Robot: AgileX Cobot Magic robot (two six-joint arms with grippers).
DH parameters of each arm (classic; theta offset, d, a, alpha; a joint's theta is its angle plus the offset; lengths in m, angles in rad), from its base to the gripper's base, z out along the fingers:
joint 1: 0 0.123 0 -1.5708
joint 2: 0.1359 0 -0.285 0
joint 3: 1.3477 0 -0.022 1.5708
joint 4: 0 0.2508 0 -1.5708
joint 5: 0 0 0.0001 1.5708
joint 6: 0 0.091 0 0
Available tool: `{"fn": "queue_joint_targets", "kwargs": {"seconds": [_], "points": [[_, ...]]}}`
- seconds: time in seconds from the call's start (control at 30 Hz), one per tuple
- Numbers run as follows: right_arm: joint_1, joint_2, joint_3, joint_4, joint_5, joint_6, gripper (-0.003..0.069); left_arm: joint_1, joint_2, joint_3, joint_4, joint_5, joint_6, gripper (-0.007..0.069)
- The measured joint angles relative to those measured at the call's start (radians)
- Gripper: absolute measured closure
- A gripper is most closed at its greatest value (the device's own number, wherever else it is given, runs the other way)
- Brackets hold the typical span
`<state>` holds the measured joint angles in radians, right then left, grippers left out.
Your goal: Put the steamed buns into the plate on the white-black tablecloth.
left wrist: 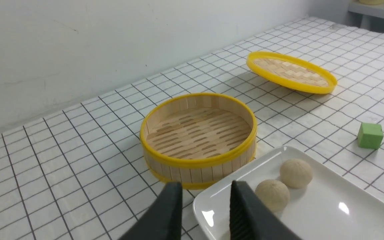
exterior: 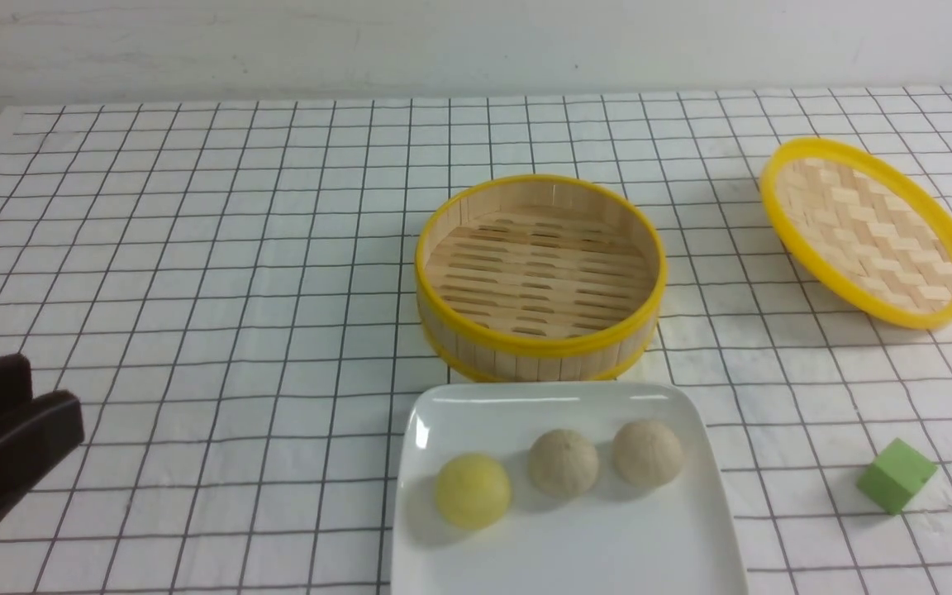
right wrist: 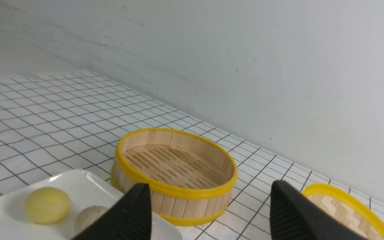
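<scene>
Three steamed buns lie in a row on the white plate (exterior: 542, 395) at the front of the white-black tablecloth (exterior: 195, 248): a yellow bun (exterior: 473, 490) and two beige buns (exterior: 563, 463) (exterior: 648, 452). My left gripper (exterior: 54, 401) hovers over the cloth well to the left of the plate. In the left wrist view the left gripper (left wrist: 206, 188) is open, its jaws a moderate gap apart and empty; the yellow bun is hidden there. In the right wrist view the right gripper (right wrist: 210, 188) stands wide open and empty, off the buns. It is out of the front view.
Just behind the plate stands an empty round bamboo steamer basket (exterior: 540, 277) with a yellow rim. Its woven lid (exterior: 868, 231) lies tilted at the back right. A green cube (exterior: 896, 475) sits on the cloth to the right of the plate.
</scene>
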<state>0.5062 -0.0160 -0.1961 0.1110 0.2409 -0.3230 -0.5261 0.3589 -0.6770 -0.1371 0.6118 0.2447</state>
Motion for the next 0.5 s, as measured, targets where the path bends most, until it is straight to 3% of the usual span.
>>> {"fn": "queue_joint_targets", "kwargs": {"seconds": [0.13, 0.33, 0.5], "points": [[0.0, 0.0, 0.0, 0.0, 0.01, 0.0, 0.0185, 0.0, 0.0, 0.0, 0.002, 0.039, 0.0, 0.0389], [0.0, 0.0, 0.0, 0.0, 0.015, 0.001, 0.0185, 0.0, 0.0, 0.0, 0.129, 0.108, -0.028, 0.0385], [0.0, 0.0, 0.0, 0.0, 0.018, 0.001, 0.0185, 0.0, 0.0, 0.043, 0.189, 0.108, -0.199, 0.0385]]}}
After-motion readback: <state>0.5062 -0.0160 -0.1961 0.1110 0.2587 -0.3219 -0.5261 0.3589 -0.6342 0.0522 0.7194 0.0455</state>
